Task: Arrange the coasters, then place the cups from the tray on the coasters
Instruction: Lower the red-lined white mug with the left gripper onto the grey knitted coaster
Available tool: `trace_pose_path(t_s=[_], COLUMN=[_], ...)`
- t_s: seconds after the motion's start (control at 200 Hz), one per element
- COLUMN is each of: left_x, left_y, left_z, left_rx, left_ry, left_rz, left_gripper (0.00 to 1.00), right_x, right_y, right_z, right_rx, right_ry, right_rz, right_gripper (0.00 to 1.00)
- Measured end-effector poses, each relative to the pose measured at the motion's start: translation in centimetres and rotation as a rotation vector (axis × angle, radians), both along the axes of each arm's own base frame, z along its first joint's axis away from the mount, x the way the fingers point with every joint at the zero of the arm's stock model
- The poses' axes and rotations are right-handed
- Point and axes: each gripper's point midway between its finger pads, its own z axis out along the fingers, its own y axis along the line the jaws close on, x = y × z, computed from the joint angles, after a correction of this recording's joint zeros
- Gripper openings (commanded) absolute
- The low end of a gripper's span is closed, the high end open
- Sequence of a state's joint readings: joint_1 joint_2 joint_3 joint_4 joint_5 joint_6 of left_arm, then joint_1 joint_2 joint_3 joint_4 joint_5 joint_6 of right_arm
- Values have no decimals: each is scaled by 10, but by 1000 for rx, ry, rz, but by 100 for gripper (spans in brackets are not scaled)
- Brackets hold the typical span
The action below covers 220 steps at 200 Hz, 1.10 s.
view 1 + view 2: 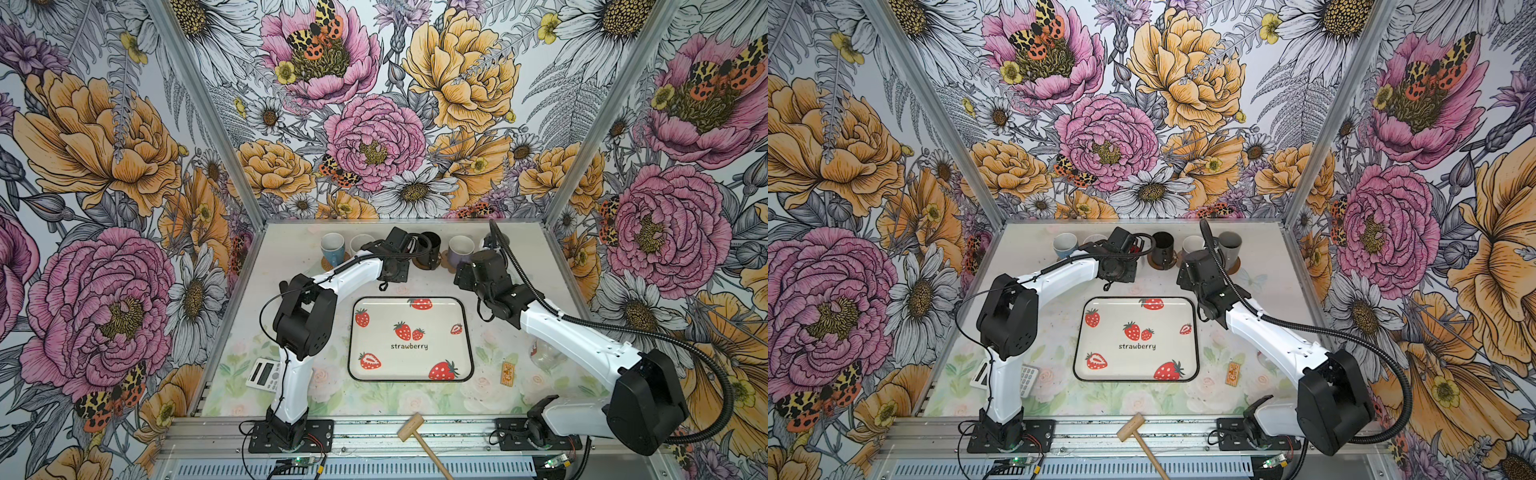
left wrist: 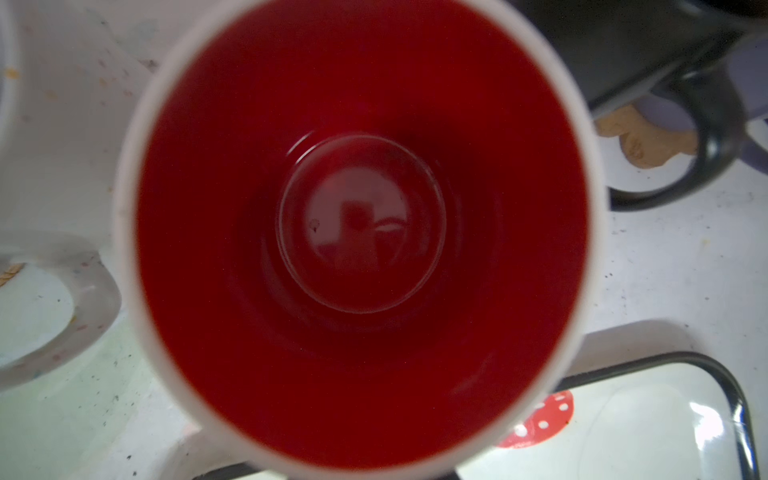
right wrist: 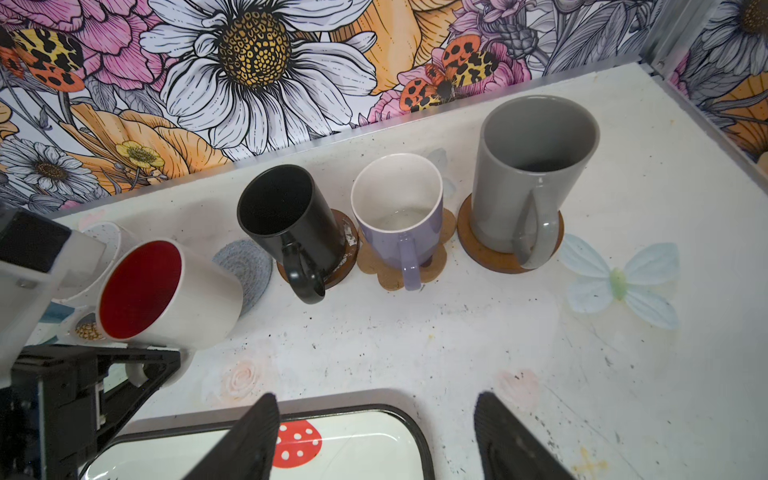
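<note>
The last placement is in hand: the tray (image 1: pixel 446 307) lies bare, and the white cup with red inside (image 3: pixel 166 295) hangs tilted from the left jaws, which are clenched on it; the exact hold cannot be made out, though it seems to be low on the handle side; its mouth faces straight back at the left wrist camera. Just beyond this cup, on the far side from the left jaws, the grey-blue coaster (image 3: pixel 249 266) lies flat and free on the desk; it looks like the only mat without a cup. Ahead of the right jaws, the black cup (image 3: pixel 291 224), the lavender cup (image 3: pixel 399 224) and the grey cup (image 3: pixel 523 178) each stand on a brown mat; the light blue cup (image 1: pixel 332 247) and the white cup (image 1: pixel 360 243) stand on the other side of the left jaws. The right jaws are released and empty, above the tray's far rim. Next, I judge, the left arm must level the cup, centre it over the woven mat clear of the black cup's handle, lower it, then let go.
</note>
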<state>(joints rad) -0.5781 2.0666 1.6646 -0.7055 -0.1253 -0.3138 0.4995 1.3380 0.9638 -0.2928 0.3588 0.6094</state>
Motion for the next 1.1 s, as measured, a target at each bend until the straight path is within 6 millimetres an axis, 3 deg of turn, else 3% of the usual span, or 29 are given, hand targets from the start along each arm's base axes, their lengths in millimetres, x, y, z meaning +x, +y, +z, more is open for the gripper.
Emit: trace_pose_path(t_s=[0.215, 1.101], left_x=[11, 41], left_y=[8, 5], left_z=[-8, -22], left_rx=[-8, -29], left_ry=[13, -1], left_rz=[23, 33], left_gripper=[0, 0], right_x=[3, 7], right_y=[1, 8], right_z=[-5, -22], right_rx=[6, 14], right_ry=[11, 51], right_rz=[4, 30], right_gripper=[76, 76])
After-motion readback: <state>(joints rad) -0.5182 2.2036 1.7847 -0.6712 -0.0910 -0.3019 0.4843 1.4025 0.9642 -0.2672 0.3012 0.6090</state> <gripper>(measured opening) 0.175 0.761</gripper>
